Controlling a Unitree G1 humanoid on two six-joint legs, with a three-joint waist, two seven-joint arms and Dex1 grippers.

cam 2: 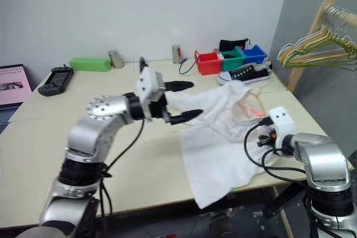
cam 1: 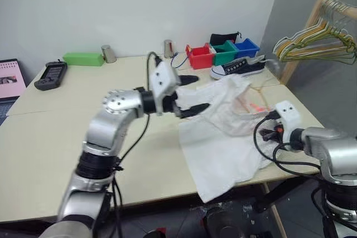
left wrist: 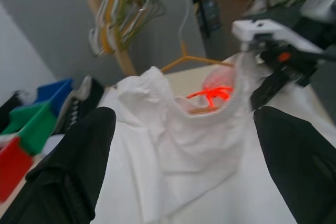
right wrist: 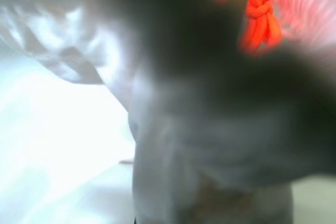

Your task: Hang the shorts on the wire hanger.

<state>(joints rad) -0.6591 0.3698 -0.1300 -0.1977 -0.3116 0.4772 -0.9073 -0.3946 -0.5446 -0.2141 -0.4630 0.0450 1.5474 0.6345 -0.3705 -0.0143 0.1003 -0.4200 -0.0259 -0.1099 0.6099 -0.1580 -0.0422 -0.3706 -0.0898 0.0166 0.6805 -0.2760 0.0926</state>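
Beyond our spread left gripper (cam 1: 188, 94) lay the shorts (cam 1: 220, 137), untouched, over the hanger (left wrist: 195, 61). Our right gripper (cam 1: 271, 128) was clamped on their bunched waistband.

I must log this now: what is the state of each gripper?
Left gripper: open, holding nothing, beside the shorts.
Right gripper: shut on the shorts' waistband.

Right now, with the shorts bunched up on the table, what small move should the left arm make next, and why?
Probably ease the open left gripper onto the raised fold of the shorts and pinch it. The right gripper is shut on their waistband, and the wire hanger lies partly inside.
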